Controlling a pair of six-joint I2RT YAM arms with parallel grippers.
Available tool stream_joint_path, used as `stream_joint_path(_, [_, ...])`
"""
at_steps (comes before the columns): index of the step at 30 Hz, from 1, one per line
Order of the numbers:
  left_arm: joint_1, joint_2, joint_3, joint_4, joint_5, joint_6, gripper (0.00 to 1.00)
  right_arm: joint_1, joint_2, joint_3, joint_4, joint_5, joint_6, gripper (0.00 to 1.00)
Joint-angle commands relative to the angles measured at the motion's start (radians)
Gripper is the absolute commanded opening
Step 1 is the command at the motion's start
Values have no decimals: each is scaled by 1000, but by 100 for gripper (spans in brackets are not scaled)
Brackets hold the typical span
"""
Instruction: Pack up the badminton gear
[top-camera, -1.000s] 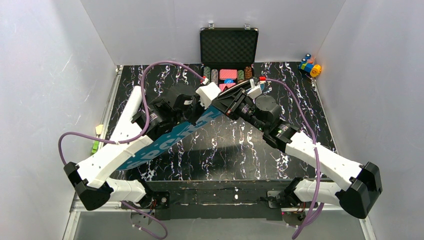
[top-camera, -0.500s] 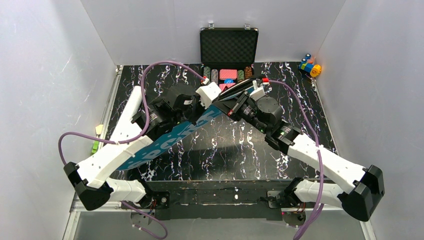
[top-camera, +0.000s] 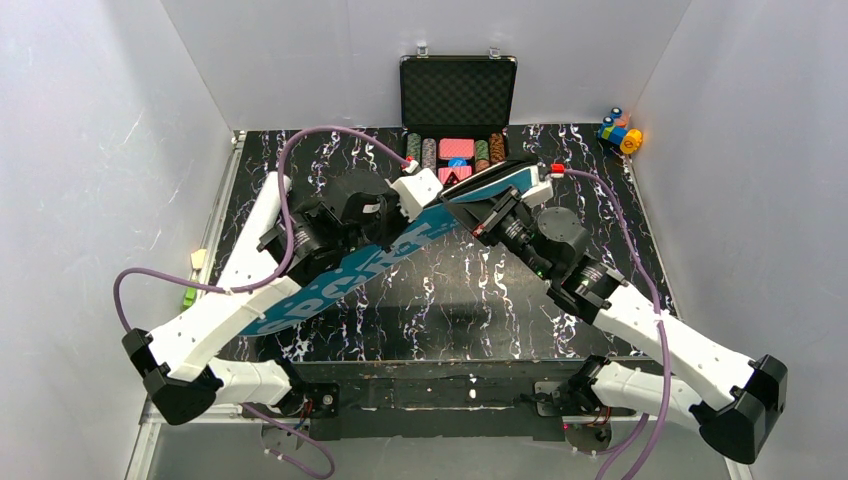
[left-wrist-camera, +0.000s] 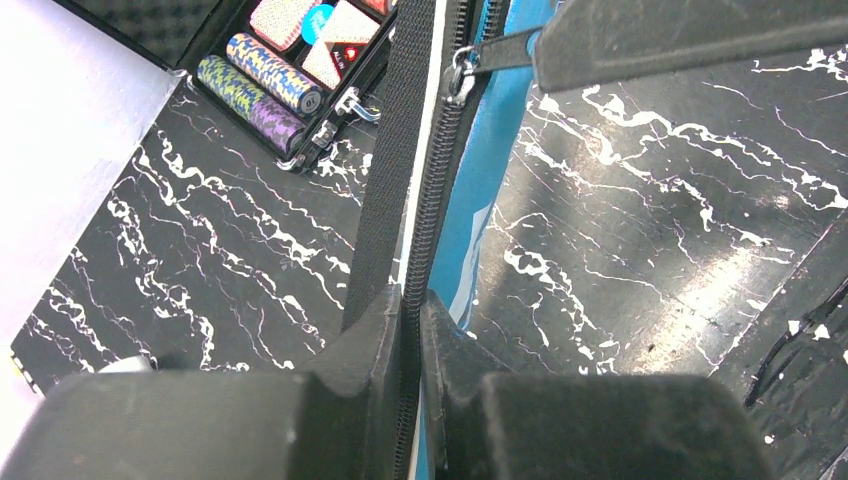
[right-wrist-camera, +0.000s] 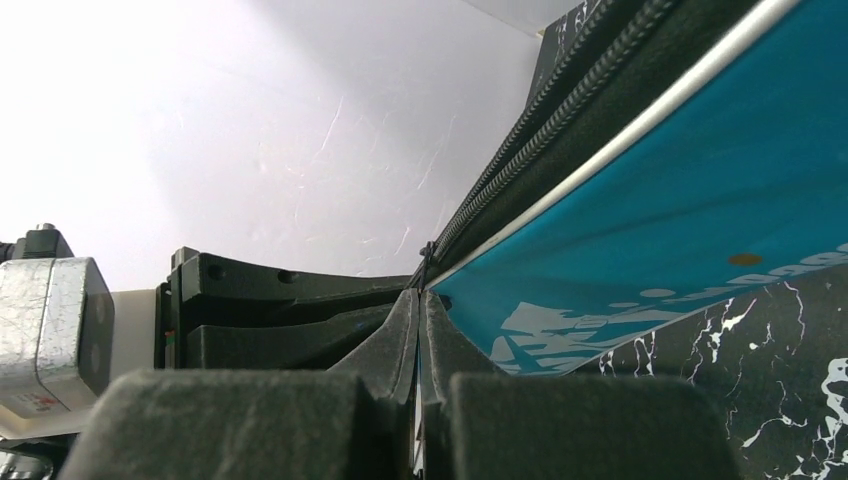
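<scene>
the right claw (right-wrist-camera: 420, 300) is pinching fully shut on the zipper pull (left-wrist-camera: 460, 80), its two fingers pressed together with only the small tab between them. just beside it along the seam, the left claw (left-wrist-camera: 410, 300) is clamping down on the zipper tape (left-wrist-camera: 432, 210), closed to the thickness of the fabric, with a black strap (left-wrist-camera: 390, 150) running alongside.

both are gripping the upper edge of the blue bag (top-camera: 345, 272), which is lying diagonally across the desk (top-camera: 480, 300). its wide end is pointing toward the near left and its narrow end is reaching toward the poker chip case (top-camera: 458, 90) at the back. so the bag's long axis, and the zipper line with it, is running away from the left claw, past the right claw, toward that case. the coming pull looks likely to be going that way, with the left claw acting as the anchor and the right claw, the nearer one to the unzipped stretch, doing the travelling.

the right wrist view is showing two separate rows of teeth beyond the pull, suggesting that stretch is open. the left wrist view is showing what looks like a joined chain between the two claws. only the top view is giving the bag's whole lie. no view is showing rackets, shuttlecock or tube, so i cannot tell whether they are inside.
</scene>
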Motion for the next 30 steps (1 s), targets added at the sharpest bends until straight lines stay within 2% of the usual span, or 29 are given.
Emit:
stream_joint_path(1, [3,-54,-1,41,6,28,0,-11,-50,6,43,56,-33,1])
stream_joint_path(16, [3,-72,-19,18,44,79,0,-51,-103,20,-31,66,-64,1])
stream_joint_path(28, [3,-73,-37,11,39,117,0,-195,-170,128,-245,30,-153,1])
stream_joint_path(30, [3,-72,-37,7,37,123,0,-255,-185,139,-287,5,-145,1])
